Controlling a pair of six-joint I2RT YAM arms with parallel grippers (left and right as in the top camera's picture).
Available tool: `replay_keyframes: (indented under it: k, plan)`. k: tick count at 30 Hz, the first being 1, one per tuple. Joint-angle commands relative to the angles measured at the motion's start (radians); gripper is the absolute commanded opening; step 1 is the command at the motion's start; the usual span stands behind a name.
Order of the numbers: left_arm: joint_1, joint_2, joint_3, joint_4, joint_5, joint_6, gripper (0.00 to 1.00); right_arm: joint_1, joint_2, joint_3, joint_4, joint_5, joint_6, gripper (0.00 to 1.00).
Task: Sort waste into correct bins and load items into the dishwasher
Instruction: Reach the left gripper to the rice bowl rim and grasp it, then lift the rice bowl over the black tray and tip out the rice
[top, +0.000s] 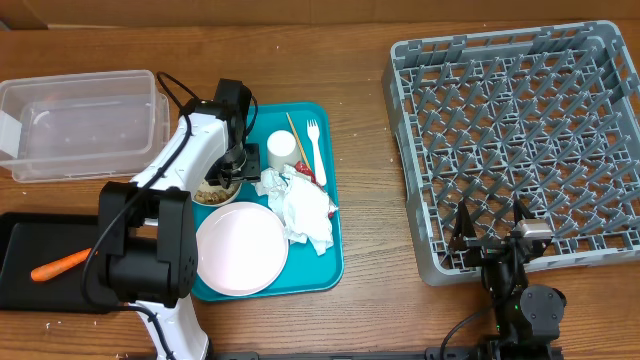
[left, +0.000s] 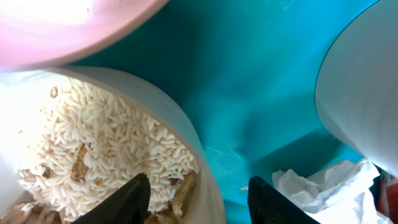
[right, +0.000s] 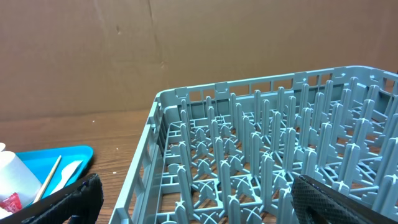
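Note:
A white bowl of rice and food scraps (top: 214, 191) sits on the teal tray (top: 325, 265). My left gripper (top: 234, 168) is open and down at the bowl. In the left wrist view its fingers (left: 199, 202) straddle the rim of the bowl (left: 112, 130), one finger over the rice and one outside above the tray (left: 249, 81). A white plate (top: 240, 248), a cup (top: 281, 148), a fork (top: 316, 150), a chopstick (top: 297, 135) and a crumpled napkin (top: 305, 208) also lie on the tray. My right gripper (top: 490, 228) is open and empty at the front edge of the grey dish rack (top: 520, 130).
A clear plastic bin (top: 85, 120) stands at the back left. A black bin (top: 20, 240) at the front left holds a carrot (top: 60, 265). In the right wrist view the rack (right: 267, 155) fills the frame between my fingers (right: 208, 211).

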Motion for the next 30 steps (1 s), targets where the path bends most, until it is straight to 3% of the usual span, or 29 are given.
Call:
replay_keyframes:
  k: [1,9,12,15,18,23,25,30]
  plan:
    - [-0.005,0.010,-0.008,0.014,-0.010,0.008,0.51,0.005,-0.008,-0.010,0.007,0.009,-0.003,1.00]
    - [-0.005,0.010,-0.030,0.030,-0.010,0.008,0.43,0.005,-0.008,-0.010,0.007,0.009,-0.003,1.00]
    - [-0.005,0.010,-0.032,0.027,-0.010,0.008,0.32,0.005,-0.008,-0.010,0.007,0.009,-0.003,1.00]
    - [-0.005,0.010,-0.033,0.026,-0.010,0.008,0.34,0.005,-0.008,-0.010,0.007,0.009,-0.004,1.00]
    - [-0.005,0.010,-0.033,0.026,-0.010,0.008,0.22,0.005,-0.008,-0.010,0.007,0.009,-0.004,1.00]
    - [-0.005,0.010,-0.033,0.026,-0.013,0.009,0.16,0.005,-0.008,-0.010,0.007,0.009,-0.003,1.00]
    - [-0.005,0.009,-0.032,0.027,-0.015,0.009,0.05,0.005,-0.008,-0.010,0.007,0.009,-0.004,1.00]
    - [-0.005,0.005,0.002,0.018,-0.018,0.008,0.04,0.005,-0.008,-0.010,0.007,0.009,-0.004,1.00]
